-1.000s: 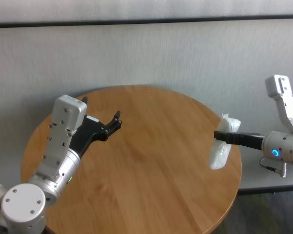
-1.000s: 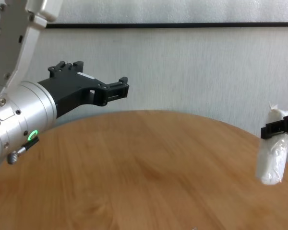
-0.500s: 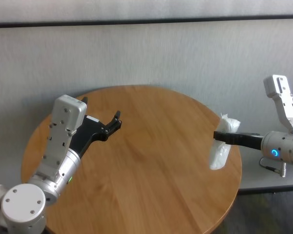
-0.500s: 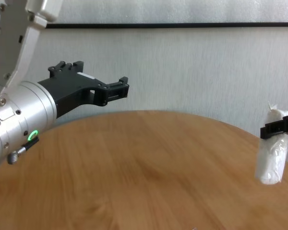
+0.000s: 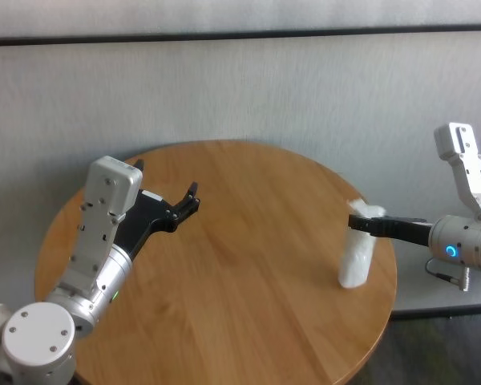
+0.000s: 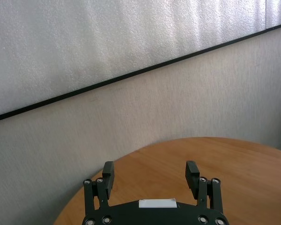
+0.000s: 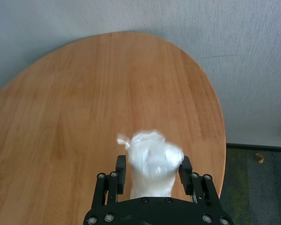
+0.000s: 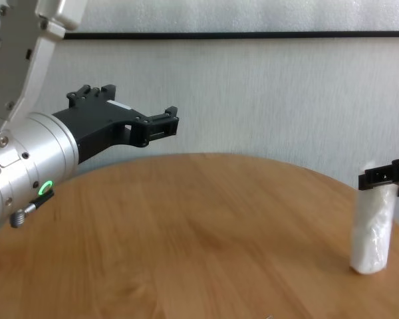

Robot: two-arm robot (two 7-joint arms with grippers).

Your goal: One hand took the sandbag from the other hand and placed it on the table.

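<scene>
The sandbag [image 5: 357, 261] [image 8: 372, 232] is a white crinkly pouch standing upright on the round wooden table [image 5: 240, 265] near its right edge. My right gripper [image 5: 359, 222] [image 7: 152, 164], on the wrist with the blue light, is level with the bag's top. Its fingers [image 7: 121, 165] flank the pouch with a small gap, so it is open. The sandbag [image 7: 152, 154] looks blurred in the right wrist view. My left gripper [image 5: 188, 200] [image 6: 150, 171] [image 8: 166, 123], on the green-lit wrist, hovers open and empty over the table's left side.
A grey wall runs behind the table. The table's right rim [image 7: 220, 126] lies close beside the bag, with dark floor [image 7: 257, 178] past it. The wide wooden middle [image 8: 186, 232] separates the two arms.
The sandbag has slid down out of the right gripper's grip and now rests its bottom end on the table. The right jaws have parted. The left arm has not moved.
</scene>
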